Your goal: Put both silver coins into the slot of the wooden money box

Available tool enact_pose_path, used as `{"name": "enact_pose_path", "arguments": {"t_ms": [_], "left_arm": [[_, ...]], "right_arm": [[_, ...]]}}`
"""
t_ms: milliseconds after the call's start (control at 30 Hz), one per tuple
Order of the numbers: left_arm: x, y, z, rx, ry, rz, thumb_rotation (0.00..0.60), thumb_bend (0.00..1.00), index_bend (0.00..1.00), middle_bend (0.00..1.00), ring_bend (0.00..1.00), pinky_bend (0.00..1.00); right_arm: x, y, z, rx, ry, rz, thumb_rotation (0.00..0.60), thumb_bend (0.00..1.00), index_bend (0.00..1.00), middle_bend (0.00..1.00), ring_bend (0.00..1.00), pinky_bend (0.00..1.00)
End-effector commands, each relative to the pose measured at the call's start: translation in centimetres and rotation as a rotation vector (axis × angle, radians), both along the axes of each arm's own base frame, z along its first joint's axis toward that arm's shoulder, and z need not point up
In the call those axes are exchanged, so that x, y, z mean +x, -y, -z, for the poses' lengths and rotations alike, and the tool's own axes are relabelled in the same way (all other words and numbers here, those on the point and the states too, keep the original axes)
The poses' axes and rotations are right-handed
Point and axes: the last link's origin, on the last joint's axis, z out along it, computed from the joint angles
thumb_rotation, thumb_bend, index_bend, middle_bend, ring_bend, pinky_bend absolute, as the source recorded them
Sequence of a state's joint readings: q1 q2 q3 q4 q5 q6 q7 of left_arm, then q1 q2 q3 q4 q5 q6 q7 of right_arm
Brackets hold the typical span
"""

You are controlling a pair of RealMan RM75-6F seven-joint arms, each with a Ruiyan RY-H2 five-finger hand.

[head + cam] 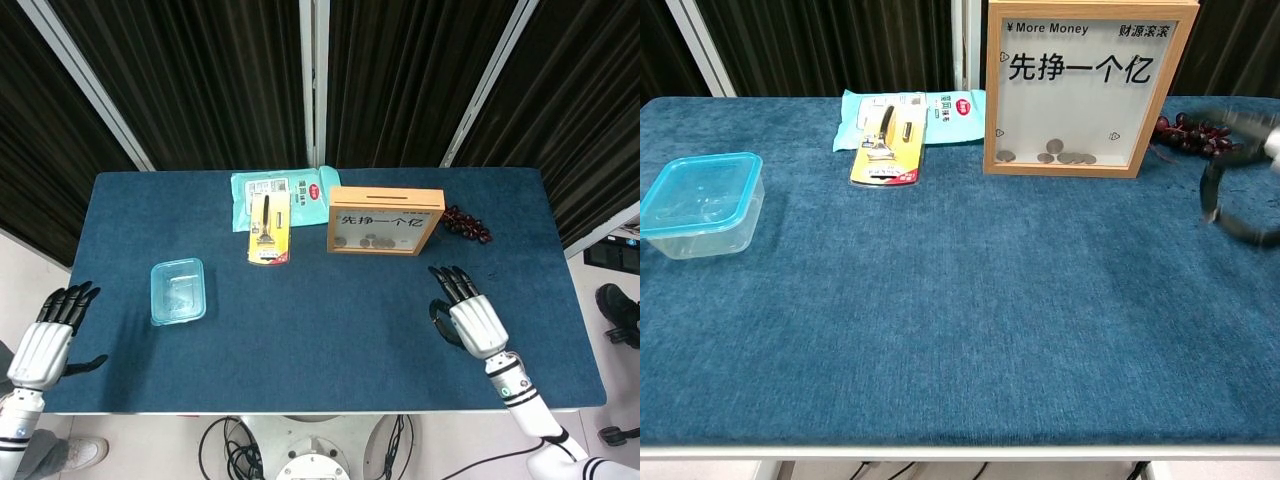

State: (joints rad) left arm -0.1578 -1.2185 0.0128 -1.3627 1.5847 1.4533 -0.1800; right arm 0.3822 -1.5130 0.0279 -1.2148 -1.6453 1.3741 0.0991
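The wooden money box (385, 220) stands upright at the back of the blue table, with its slot on the top edge. Through its window (1090, 90) several silver coins (1055, 156) lie on the bottom. I see no loose coin on the cloth. My right hand (468, 318) hovers in front of the box and to its right, fingers stretched toward it. In the chest view my right hand (1240, 195) is a blur at the right edge, one finger and the thumb curved toward each other; whether they pinch anything is hidden. My left hand (45, 340) hangs off the table's left edge, fingers apart and empty.
A clear blue plastic container (178, 291) sits at the left. A yellow razor pack (268, 228) lies on a teal wipes packet (285, 190) to the box's left. Dark grapes (467, 224) lie just to the right of the box, near my right hand's path.
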Motion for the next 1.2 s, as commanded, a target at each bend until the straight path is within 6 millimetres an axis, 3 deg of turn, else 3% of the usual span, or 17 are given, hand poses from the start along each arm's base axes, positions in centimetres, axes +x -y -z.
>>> {"name": "enact_pose_path", "arguments": {"t_ms": [33, 233, 467, 733, 967, 1200], "left_arm": [[0.2, 0.1, -0.1, 0.003, 0.000, 0.006, 0.600, 0.05, 0.00, 0.00, 0.00, 0.00], [0.8, 0.2, -0.1, 0.004, 0.000, 0.033, 0.600, 0.05, 0.00, 0.00, 0.00, 0.00], [1.8, 0.2, 0.0, -0.004, 0.000, 0.065, 0.600, 0.05, 0.00, 0.00, 0.00, 0.00], [2.2, 0.3, 0.0, -0.016, -0.002, 0.073, 0.600, 0.05, 0.00, 0.00, 0.00, 0.00], [2.1, 0.4, 0.1, -0.026, -0.002, 0.065, 0.600, 0.05, 0.00, 0.00, 0.00, 0.00], [1.7, 0.3, 0.0, -0.032, 0.010, 0.055, 0.600, 0.05, 0.00, 0.00, 0.00, 0.00]], "right_arm": [[3.4, 2.4, -4.5, -0.103, 0.087, -0.040, 0.600, 0.38, 0.70, 0.03, 0.00, 0.00], [9.0, 5.9, -9.5, -0.202, 0.116, -0.043, 0.600, 0.38, 0.71, 0.03, 0.00, 0.00], [14.8, 10.3, -11.8, -0.247, 0.095, -0.019, 0.600, 0.38, 0.74, 0.03, 0.00, 0.00], [18.5, 14.6, -9.2, -0.198, 0.092, 0.151, 0.600, 0.40, 0.74, 0.03, 0.00, 0.00], [20.6, 16.4, -6.7, -0.161, 0.044, 0.256, 0.600, 0.43, 0.74, 0.03, 0.00, 0.00], [21.8, 17.3, -5.7, -0.114, 0.066, 0.372, 0.600, 0.42, 0.75, 0.03, 0.00, 0.00]]}}
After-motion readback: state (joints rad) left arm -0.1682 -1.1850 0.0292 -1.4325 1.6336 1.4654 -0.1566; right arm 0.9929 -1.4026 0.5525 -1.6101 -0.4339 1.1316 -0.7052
